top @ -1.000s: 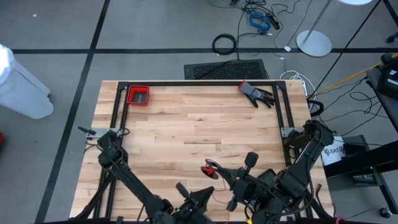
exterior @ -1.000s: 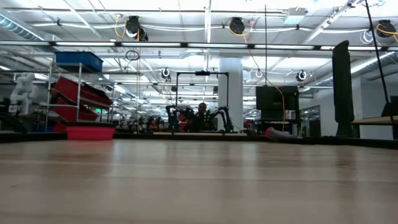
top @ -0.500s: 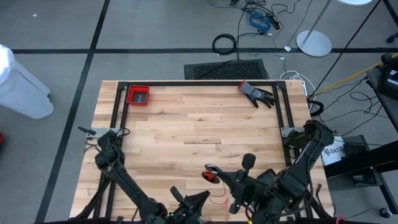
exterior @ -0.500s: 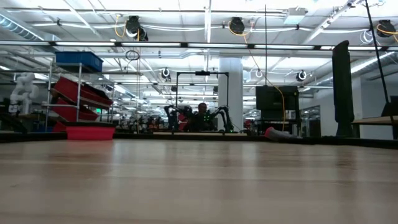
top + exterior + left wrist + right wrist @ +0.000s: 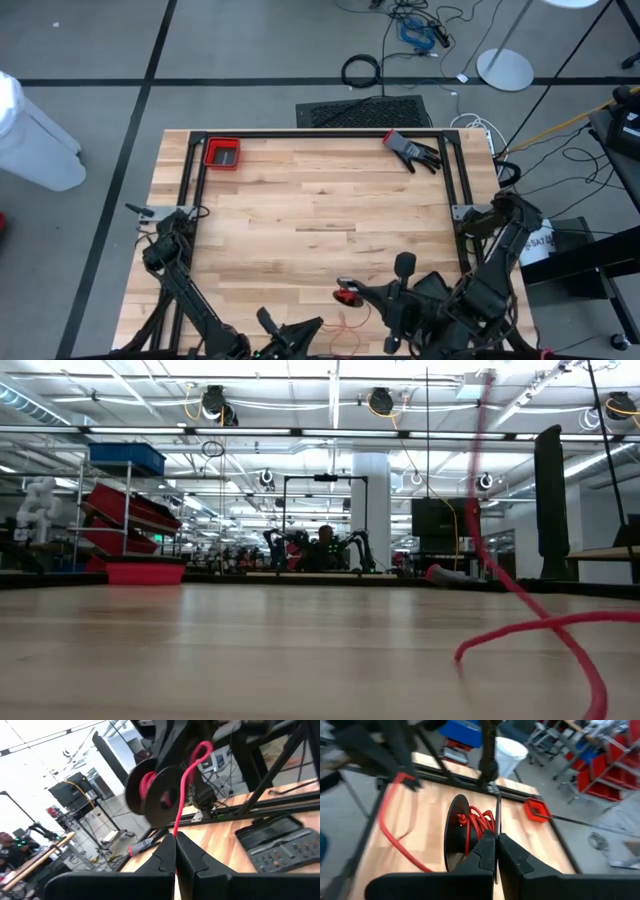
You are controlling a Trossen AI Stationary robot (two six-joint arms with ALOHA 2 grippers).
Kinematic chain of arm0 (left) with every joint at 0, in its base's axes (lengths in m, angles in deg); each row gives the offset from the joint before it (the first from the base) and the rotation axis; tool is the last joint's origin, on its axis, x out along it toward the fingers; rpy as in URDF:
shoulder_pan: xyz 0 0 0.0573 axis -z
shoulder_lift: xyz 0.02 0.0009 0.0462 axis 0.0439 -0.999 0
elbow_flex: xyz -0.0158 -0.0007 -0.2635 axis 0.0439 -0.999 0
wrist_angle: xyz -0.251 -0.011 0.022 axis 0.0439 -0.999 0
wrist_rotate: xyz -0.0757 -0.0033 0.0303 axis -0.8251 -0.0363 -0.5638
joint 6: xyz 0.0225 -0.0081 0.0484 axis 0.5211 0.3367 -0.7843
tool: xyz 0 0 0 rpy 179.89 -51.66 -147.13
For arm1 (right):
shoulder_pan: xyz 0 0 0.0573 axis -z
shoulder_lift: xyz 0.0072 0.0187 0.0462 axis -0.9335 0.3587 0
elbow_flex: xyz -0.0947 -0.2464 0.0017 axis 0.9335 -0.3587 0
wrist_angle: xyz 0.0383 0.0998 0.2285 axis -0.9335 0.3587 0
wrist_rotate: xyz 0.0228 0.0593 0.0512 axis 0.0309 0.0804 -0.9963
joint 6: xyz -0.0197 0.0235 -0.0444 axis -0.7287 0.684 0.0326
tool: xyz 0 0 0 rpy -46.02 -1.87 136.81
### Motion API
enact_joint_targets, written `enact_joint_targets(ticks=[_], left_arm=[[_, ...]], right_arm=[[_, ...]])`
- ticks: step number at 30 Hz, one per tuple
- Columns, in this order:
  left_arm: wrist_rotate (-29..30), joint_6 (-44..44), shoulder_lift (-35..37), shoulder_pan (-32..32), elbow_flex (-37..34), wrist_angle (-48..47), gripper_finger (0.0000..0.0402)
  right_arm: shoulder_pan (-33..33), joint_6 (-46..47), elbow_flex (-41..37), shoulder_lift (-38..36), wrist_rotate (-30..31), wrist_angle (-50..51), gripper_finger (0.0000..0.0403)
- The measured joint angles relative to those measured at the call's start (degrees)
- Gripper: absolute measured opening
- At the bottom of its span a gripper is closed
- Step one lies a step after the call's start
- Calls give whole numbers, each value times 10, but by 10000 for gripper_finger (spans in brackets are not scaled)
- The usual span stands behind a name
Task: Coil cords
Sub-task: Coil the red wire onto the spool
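Note:
The thin red cord [image 5: 341, 322] runs from my left gripper [image 5: 316, 323] to a small black spool disc [image 5: 347, 296] held by my right gripper [image 5: 352, 292], both near the table's near edge. In the right wrist view the disc [image 5: 455, 837] carries several red windings [image 5: 476, 824]. The loose cord [image 5: 390, 827] bows away toward the left gripper [image 5: 406, 776]. In the low view a slack loop of cord [image 5: 540, 622] lies on the table. Both grippers are shut. My left gripper pinches the red cord [image 5: 176, 826] between its two fingertips, a single strand. From there the cord rises to the spool [image 5: 159, 795] in the other gripper. My right gripper pinches the spool's thin black flange [image 5: 496, 817] between its two fingertips. The spool is lifted clear of the table, with the windings beside the fingers.
A small red bin [image 5: 222, 153] stands at the far left, and a black and red glove [image 5: 412, 150] lies at the far right. A black frame rail [image 5: 320, 133] runs along the far edge, with side rails left and right. The middle of the table is bare wood.
My right gripper has carried the spool toward the table's near edge and a little right. My left gripper has drawn back toward the near edge and left. The cord between them has paid out, and a slack loop has dropped onto the table in the low view.

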Motion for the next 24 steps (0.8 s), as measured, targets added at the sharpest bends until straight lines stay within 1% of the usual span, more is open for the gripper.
enact_joint_targets(ticks=[5, 11, 16, 20, 24], left_arm=[[14, 3, 3, -4, 0, -22, 0], [12, 3, 5, -4, 0, -22, 0], [7, 3, 5, -4, 0, -21, 0], [-7, 4, 5, -4, 0, -19, 0], [-57, 4, 5, -4, 0, -2, 0]], right_arm=[[-23, 17, 0, -11, -30, -1, 0], [-62, 43, 0, -19, -31, -1, 0], [-82, 49, 0, -19, -31, 0, 0], [-86, 59, 0, -19, -26, 6, 0], [-72, 60, 0, -19, -20, 9, 0]])
